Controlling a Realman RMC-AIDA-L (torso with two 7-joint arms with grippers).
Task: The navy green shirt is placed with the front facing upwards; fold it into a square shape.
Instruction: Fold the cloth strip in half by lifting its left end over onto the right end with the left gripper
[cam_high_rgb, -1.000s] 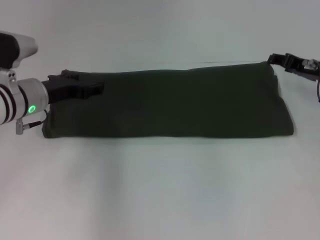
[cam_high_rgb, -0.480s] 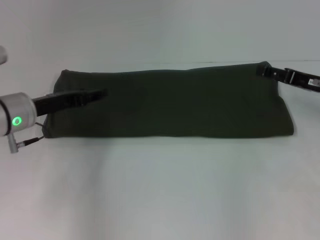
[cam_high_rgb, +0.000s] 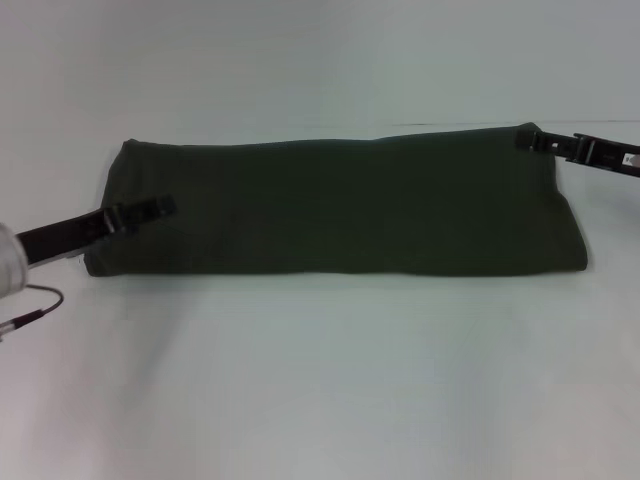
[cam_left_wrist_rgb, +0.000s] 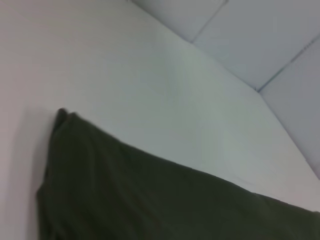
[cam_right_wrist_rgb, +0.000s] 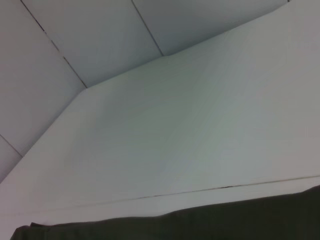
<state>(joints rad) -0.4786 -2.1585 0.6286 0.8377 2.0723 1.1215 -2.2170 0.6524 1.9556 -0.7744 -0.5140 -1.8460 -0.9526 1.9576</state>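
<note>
On the pale tabletop (cam_high_rgb: 320, 380), our navy green shirt (cam_high_rgb: 340, 205) lies folded into a long band. Our left gripper (cam_high_rgb: 150, 208) has slid back toward its left end; our right gripper (cam_high_rgb: 535, 142) stays at the far right corner. The left one does not grip; whether the right one grips, we cannot tell. The crosswise fold likely comes next.

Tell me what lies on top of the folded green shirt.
The left end effector reaches over the navy green shirt at its left end; the right end effector sits at its far right corner. What lies within its folds is hidden.
</note>
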